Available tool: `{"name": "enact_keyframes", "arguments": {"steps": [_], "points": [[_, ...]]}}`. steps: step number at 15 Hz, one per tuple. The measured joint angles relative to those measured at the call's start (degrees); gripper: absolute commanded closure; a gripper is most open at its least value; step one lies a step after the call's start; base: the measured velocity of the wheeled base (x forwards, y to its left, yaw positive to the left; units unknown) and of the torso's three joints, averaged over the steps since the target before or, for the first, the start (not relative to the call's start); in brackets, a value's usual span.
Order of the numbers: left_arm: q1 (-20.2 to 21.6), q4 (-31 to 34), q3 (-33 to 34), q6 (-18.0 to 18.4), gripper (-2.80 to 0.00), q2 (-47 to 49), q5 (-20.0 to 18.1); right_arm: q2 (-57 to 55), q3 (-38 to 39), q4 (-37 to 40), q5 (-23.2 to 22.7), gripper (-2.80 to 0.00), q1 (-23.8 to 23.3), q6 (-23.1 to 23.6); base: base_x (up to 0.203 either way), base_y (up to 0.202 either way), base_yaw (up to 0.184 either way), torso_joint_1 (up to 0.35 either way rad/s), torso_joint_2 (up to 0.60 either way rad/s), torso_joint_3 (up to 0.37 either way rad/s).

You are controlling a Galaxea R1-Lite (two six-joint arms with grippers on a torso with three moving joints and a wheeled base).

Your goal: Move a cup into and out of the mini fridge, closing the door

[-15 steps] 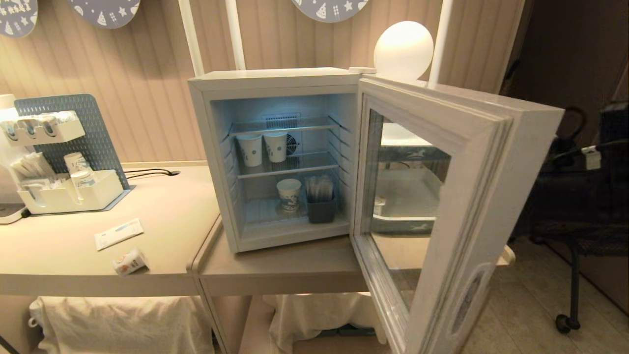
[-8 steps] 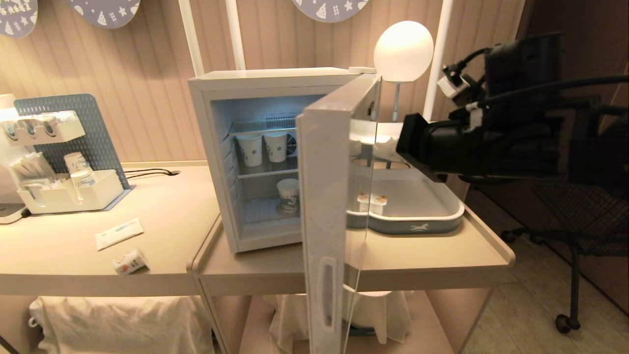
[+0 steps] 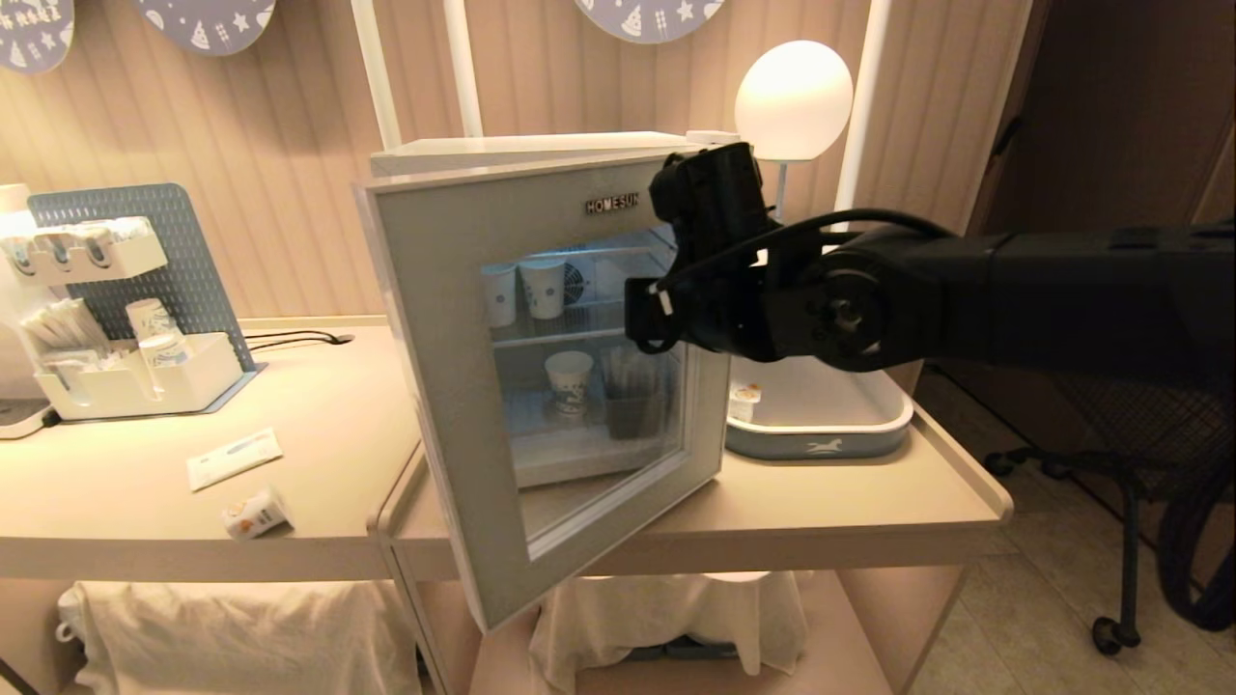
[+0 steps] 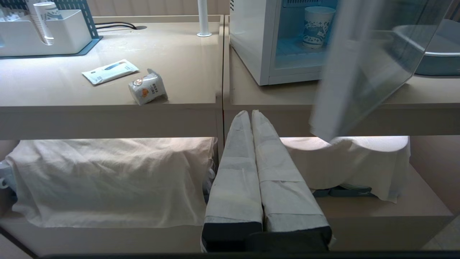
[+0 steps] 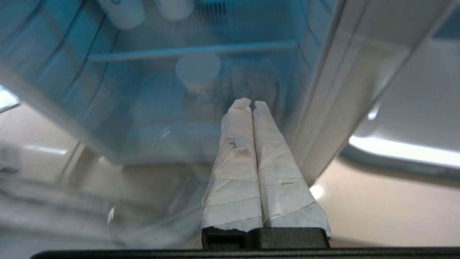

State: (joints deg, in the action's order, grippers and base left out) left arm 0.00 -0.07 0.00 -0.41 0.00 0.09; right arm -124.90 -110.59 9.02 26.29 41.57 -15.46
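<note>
Cup lies on its side on the left table, near the front edge, just in front of a flat white sachet; the left wrist view shows its orange print facing up. Fridge stands on the right table, interior lit. Door is ajar, swung most of the way toward the fridge, its free edge hanging out past the table front; "HOMESUN" reads at its top. Through the glass: two paper cups on the middle glass shelf, one paper cup and a dark bin on the floor of the fridge. Right arm reaches in from the right at door height, its wrist over the door's hinge-side edge. Right gripper has its tape-wrapped fingers pressed together, nothing between them; the tips sit against or just off the door glass beside the frame, contact not resolvable. Left gripper is parked low in front of the tables, fingers pressed together and empty, pointing at the seam between the two tables. A grey tray sits to the right of the fridge with a small cup in it. A round lamp stands behind the tray. An organizer rack occupies the far left of the left table.
</note>
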Motion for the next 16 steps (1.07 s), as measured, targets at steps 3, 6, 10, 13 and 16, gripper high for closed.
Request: {"name": "enact_keyframes", "arguments": {"steps": [3,6,10,13,16], "points": [[0.0,-0.01,0.0,0.02,0.0,0.0,-0.02,-2.61,-0.54,-7.76,3.44,0.0,0.16,4.76,0.0,0.0,0.0,0.0,0.0,0.0],[0.0,0.0,0.0,0.0,0.0,0.0,-0.04,-3.01,-0.58,-8.81,3.59,0.0,0.27,6.07,0.0,0.0,0.0,0.0,0.0,0.0],[0.0,0.0,0.0,0.01,0.0,0.0,-0.02,-0.3,0.36,-8.28,5.45,0.0,0.18,6.1,0.0,0.0,0.0,0.0,0.0,0.0],[0.0,0.0,0.0,0.01,0.0,0.0,-0.02,8.57,7.07,-8.03,11.26,0.0,-0.51,6.81,0.0,0.0,0.0,0.0,0.0,0.0],[0.0,-0.01,0.0,0.0,0.0,0.0,-0.02,25.09,18.87,-7.98,19.24,0.0,-4.86,9.69,0.0,0.0,0.0,0.0,0.0,0.0]]}}
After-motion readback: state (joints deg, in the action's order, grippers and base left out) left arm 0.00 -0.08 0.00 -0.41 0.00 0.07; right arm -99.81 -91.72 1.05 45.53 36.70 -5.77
